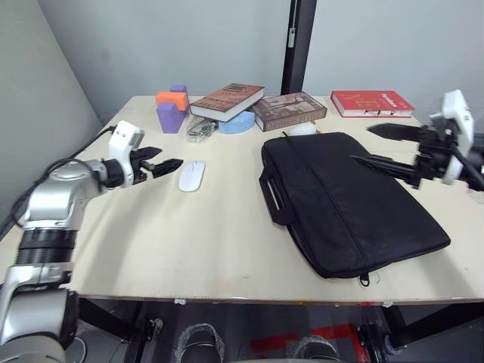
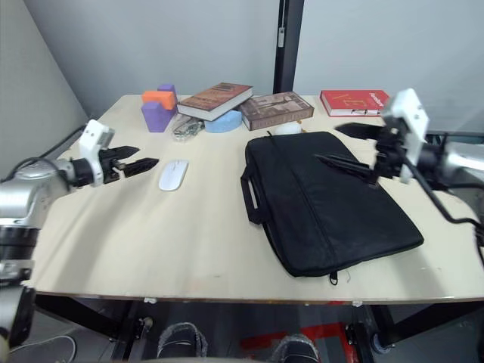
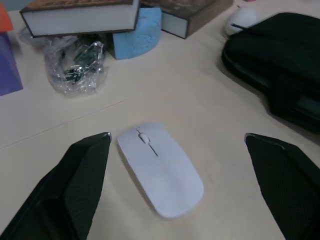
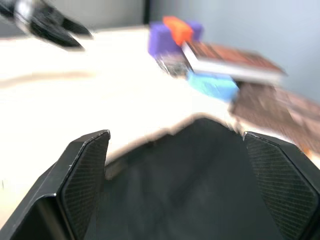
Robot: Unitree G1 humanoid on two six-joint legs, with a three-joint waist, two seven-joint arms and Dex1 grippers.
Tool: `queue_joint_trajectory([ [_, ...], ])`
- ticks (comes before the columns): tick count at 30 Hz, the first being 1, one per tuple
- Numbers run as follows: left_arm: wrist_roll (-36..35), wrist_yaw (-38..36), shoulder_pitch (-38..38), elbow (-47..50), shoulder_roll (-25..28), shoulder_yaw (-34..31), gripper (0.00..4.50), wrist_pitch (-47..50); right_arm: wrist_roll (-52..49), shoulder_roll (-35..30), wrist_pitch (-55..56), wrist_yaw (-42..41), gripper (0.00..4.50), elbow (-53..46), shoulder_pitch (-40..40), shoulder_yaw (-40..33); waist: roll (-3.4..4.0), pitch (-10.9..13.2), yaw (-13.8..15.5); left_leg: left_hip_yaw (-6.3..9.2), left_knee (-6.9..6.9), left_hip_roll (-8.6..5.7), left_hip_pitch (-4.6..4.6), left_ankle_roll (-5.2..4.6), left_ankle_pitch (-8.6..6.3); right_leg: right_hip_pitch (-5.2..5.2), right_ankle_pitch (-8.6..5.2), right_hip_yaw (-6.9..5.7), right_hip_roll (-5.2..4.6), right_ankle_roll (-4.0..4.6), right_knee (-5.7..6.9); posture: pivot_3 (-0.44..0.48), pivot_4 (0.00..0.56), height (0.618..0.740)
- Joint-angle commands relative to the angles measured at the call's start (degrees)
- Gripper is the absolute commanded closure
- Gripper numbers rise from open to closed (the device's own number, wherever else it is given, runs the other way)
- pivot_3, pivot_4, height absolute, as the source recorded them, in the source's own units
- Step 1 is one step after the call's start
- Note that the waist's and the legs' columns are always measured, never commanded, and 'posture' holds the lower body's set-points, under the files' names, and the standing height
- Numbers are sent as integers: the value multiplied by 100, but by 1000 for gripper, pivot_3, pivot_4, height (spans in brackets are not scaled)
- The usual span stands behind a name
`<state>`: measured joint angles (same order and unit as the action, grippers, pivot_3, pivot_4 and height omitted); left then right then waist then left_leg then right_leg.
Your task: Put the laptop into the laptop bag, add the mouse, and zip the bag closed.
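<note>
Overhead, head view: mouse (image 1: pixel 191 175) left of the laptop bag (image 1: pixel 348 200) on the table (image 1: pixel 189 242).
Left wrist view: left gripper (image 3: pixel 177 187) spread wide around the mouse.
Right wrist view: right gripper (image 4: pixel 177 185) spread wide over the bag.

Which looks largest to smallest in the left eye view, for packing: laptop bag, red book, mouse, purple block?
1. laptop bag
2. red book
3. mouse and purple block: look alike; unranked.

Head stereo pair looking down and forward across the bench (image 1: pixel 227 249). Left wrist view close above the mouse (image 3: pixel 160 176); right wrist view low over the laptop bag (image 4: pixel 200 190), both shared with head views.
</note>
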<state>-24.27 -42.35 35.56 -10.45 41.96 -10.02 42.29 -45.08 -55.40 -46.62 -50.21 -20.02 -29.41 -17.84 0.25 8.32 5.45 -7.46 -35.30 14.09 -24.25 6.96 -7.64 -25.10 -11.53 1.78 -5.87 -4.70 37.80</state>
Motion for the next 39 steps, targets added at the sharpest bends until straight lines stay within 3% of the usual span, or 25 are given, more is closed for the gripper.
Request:
queue_joint_trajectory([
  [1, 310, 801, -55, 551, -234, 111, 0, 292, 69, 245, 6, 367, 28, -289, -466, 417, 0, 0, 9, 0, 2, 0, -2, 1, 0, -1, -1, -1, 0, 1, -1, 0, 150, 725],
  [8, 592, 2066, -238, 922, -1129, 195, 0, 769, 26, 684, -50, 602, 28, -269, -865, 802, -2, -2, 84, 16, 3, -2, -26, 2, 0, -1, -1, -14, 0, 2, -19, 0, 150, 725],
  [13, 817, 2474, -102, 285, -1611, 229, 0, 446, 172, 846, 6, 666, 28, -290, -905, 1028, -3, -4, 72, 21, -3, -1, -25, 1, 1, 2, 0, -17, 1, 2, -14, 0, 150, 725],
  [26, 1091, 2448, 659, -1244, -2053, 414, 0, -414, 134, 748, -242, 885, 28, -529, -703, 834, -4, -5, 94, 25, -2, -2, -31, 3, 1, 3, 0, -19, 1, 1, -21, 0, 150, 725],
  [37, 1467, 2258, 1292, -3233, -2136, 485, 0, -1354, -34, 725, -469, 1130, 28, -766, -467, 617, -3, -7, 96, 25, 0, -3, -10, 4, 0, 22, 1, -18, 1, 1, -24, 0, 150, 725],
  [39, 1493, 2101, 1330, -3322, -2147, 539, 533, -1492, -89, 812, -549, 1277, 0, -802, -441, 633, -3, -8, 96, 24, 1, -3, -1, 5, 0, 27, 1, -16, 1, 1, -23, 0, 150, 725],
])
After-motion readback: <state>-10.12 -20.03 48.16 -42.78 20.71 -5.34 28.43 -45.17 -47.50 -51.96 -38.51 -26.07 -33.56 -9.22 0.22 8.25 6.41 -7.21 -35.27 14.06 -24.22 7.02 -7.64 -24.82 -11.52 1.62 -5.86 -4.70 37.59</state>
